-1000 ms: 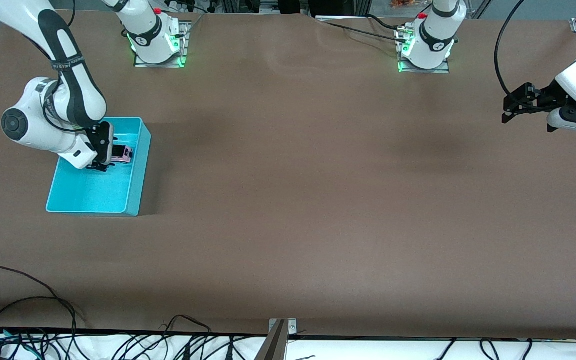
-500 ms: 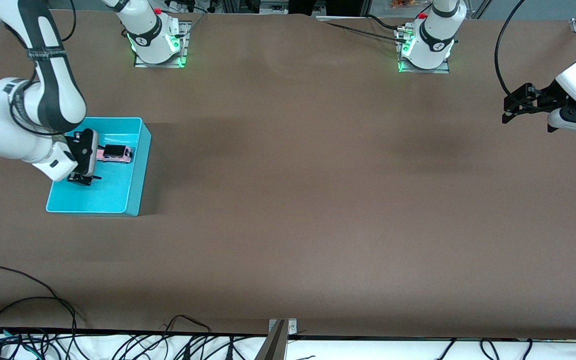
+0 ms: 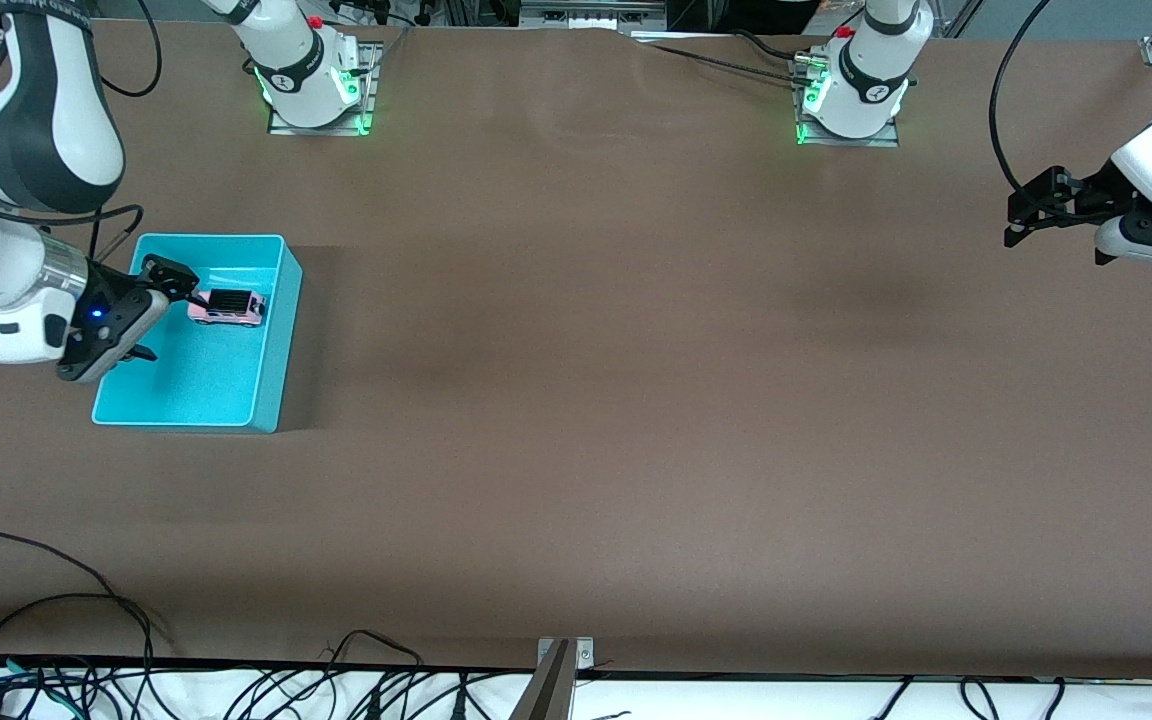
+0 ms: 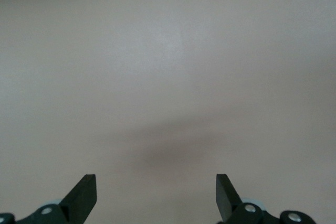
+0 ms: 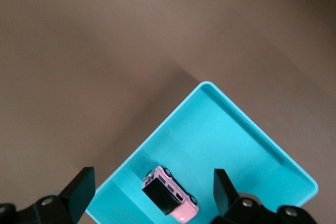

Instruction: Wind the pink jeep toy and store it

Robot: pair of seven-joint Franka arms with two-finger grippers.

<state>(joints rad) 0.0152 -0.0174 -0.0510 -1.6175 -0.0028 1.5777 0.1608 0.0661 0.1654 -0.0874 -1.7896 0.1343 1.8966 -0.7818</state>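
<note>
The pink jeep toy (image 3: 227, 306) with its black roof stands on its wheels inside the cyan bin (image 3: 198, 385), in the part of the bin farther from the front camera. My right gripper (image 3: 157, 312) hangs open over the bin's edge at the right arm's end, beside the jeep and apart from it. In the right wrist view the jeep (image 5: 171, 198) sits on the bin floor (image 5: 226, 135) below the spread fingers of the right gripper (image 5: 152, 182). My left gripper (image 3: 1011, 222) waits open in the air at the left arm's end of the table, and the left gripper (image 4: 156, 187) has only bare table under it.
The brown table (image 3: 616, 380) stretches between the bin and the left arm. Both arm bases (image 3: 311, 80) stand along the edge farthest from the front camera. Loose black cables (image 3: 86, 640) lie along the table's nearest edge.
My right gripper has drawn back from the jeep toward the right arm's end of the table and risen. The jeep stays in the bin. The left arm has not moved.
</note>
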